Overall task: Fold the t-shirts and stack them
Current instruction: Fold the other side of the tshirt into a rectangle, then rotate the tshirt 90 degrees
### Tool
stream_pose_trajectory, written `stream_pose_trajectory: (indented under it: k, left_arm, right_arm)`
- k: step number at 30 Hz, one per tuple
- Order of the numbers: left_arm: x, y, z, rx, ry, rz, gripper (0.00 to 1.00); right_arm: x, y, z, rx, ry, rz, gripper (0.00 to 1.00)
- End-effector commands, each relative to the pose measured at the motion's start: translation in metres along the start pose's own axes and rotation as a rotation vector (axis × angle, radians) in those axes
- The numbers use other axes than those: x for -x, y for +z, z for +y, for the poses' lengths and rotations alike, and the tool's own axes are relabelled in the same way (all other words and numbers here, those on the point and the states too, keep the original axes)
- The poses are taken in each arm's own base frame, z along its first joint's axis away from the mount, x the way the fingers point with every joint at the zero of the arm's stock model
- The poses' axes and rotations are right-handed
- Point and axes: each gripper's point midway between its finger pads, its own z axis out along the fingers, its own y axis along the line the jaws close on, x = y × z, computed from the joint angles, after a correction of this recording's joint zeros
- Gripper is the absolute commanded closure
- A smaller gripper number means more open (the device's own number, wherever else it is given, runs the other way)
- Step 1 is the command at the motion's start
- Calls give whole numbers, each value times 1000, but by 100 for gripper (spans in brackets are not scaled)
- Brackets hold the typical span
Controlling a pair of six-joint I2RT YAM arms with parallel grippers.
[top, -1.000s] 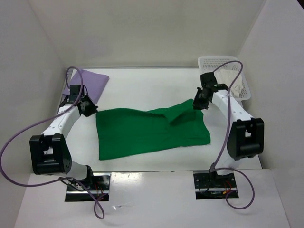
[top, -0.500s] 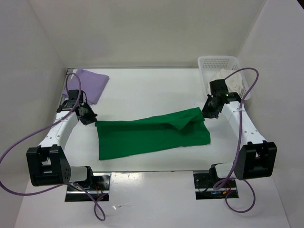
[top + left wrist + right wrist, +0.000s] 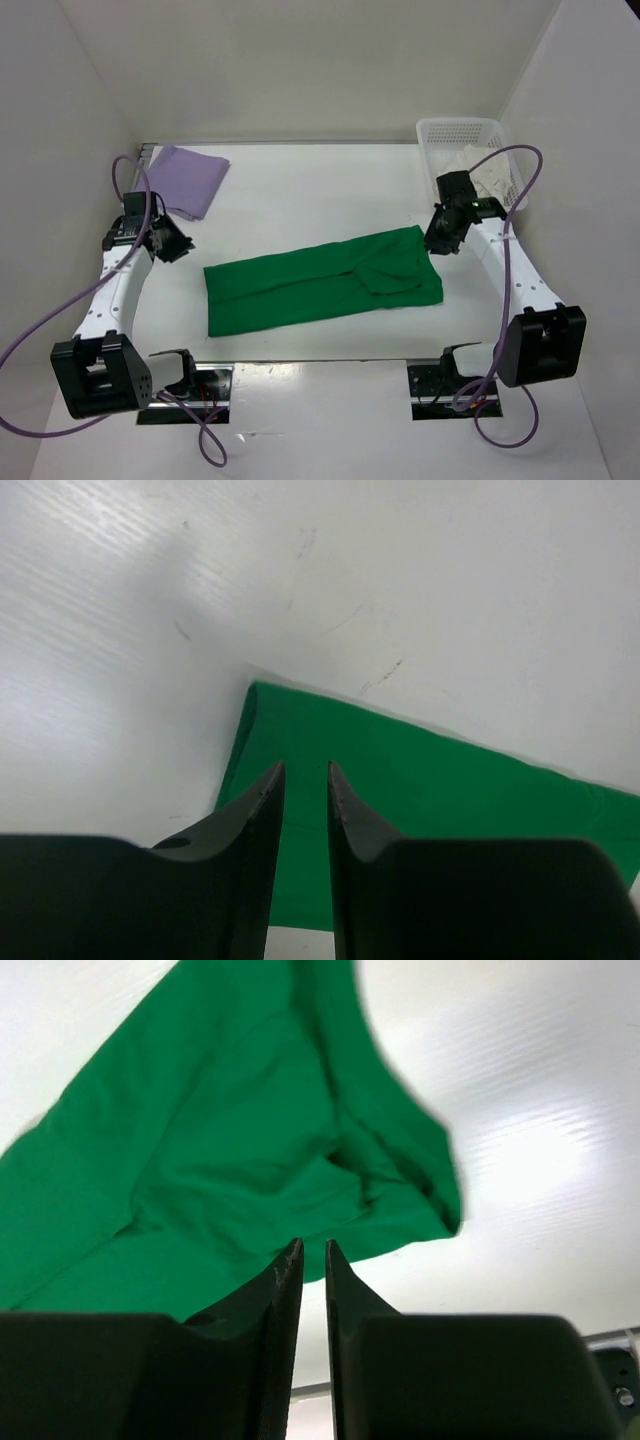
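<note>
Releasing the green t-shirt (image 3: 320, 285) was the change that mattered. A second before, both grippers were pinched shut on its far corners; half a second before, they had drawn that edge toward the near side. By this moment the left gripper (image 3: 180, 245) and the right gripper (image 3: 435, 240) had each parted their jaws a little. Both wrist views showed the narrow gap empty, with green cloth lying beyond the fingertips. The left gripper sat just off the shirt's left end and the right one at its far right corner.

The shirt lay in the middle of the table (image 3: 320, 190) as a long doubled band, flat on the left and rumpled on the right. The lengthwise fold seemed done; a crosswise fold and stacking probably remained. The lavender t-shirt (image 3: 190, 178) lay folded at the far left. The white t-shirt (image 3: 490, 170) sat in the mesh basket (image 3: 455, 128).
</note>
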Motion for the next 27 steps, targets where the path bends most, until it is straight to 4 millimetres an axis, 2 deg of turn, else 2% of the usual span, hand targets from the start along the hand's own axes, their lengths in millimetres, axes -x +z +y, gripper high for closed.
stream_pose_trajectory:
  k: [1, 3, 4, 5, 6, 7, 8, 10, 12, 13, 14, 16, 17, 18, 20, 21, 22, 23, 24, 25, 26, 27]
  left_arm:
    - [-1, 9, -37, -151, 28, 18, 69]
    - [-16, 18, -55, -195, 35, 52, 69]
    - [-20, 21, -62, -196, 45, 51, 69]
    - [-38, 25, -74, -217, 85, 72, 69]
    - [-44, 29, -81, -222, 84, 81, 69]
    - [-61, 33, -92, -237, 119, 117, 69]
    - [-65, 38, -99, -245, 129, 116, 68]
    - [-81, 53, -104, -234, 147, 159, 68]
    - [-92, 65, -105, -234, 144, 192, 68]
    - [-107, 77, -96, -210, 132, 245, 68]
    - [-115, 81, -92, -198, 121, 275, 68]
    - [-124, 86, -76, -177, 83, 316, 68]
    - [-122, 88, -73, -174, 73, 311, 68]
    - [-115, 87, -72, -176, 58, 294, 68]
    - [-114, 81, -70, -177, 79, 295, 68]
    - [-102, 71, -81, -214, 90, 258, 68]
    - [-97, 66, -84, -226, 110, 247, 66]
    - [-90, 60, -90, -243, 123, 229, 66]
    - [-78, 52, -103, -281, 137, 203, 65]
    - [-77, 44, -109, -296, 160, 199, 65]
    - [-76, 40, -114, -307, 195, 196, 63]
    - [-80, 38, -120, -318, 216, 210, 63]
  right_arm:
    - [-6, 3, 47, 85, -88, 10, 83]
    - [-20, 13, 74, 125, -111, 37, 93]
    - [-35, 25, 86, 146, -130, 92, 96]
    - [-43, 30, 106, 202, -150, 99, 99]
    - [-51, 39, 110, 216, -126, 128, 99]
    - [-56, 49, 113, 222, -115, 149, 99]
    - [-51, 55, 121, 240, -102, 130, 100]
    - [-50, 79, 111, 156, -93, 114, 100]
    - [-38, 94, 107, 127, -67, 87, 100]
    - [-39, 108, 102, 96, -62, 101, 100]
    - [-39, 115, 98, 84, -54, 108, 100]
    - [-39, 127, 97, 67, -37, 120, 100]
    - [-46, 138, 96, 55, -41, 148, 100]
    - [-43, 143, 100, 63, -39, 139, 100]
    - [-43, 152, 109, 76, -28, 158, 100]
    - [-43, 163, 114, 71, -21, 177, 100]
    - [-28, 166, 133, 112, -15, 153, 100]
    - [-37, 176, 130, 95, -18, 185, 100]
    - [-26, 190, 144, 103, -17, 176, 100]
    - [-21, 196, 154, 117, -17, 186, 100]
    - [12, 188, 193, 188, -19, 129, 100]
    - [6, 212, 204, 176, -32, 163, 100]
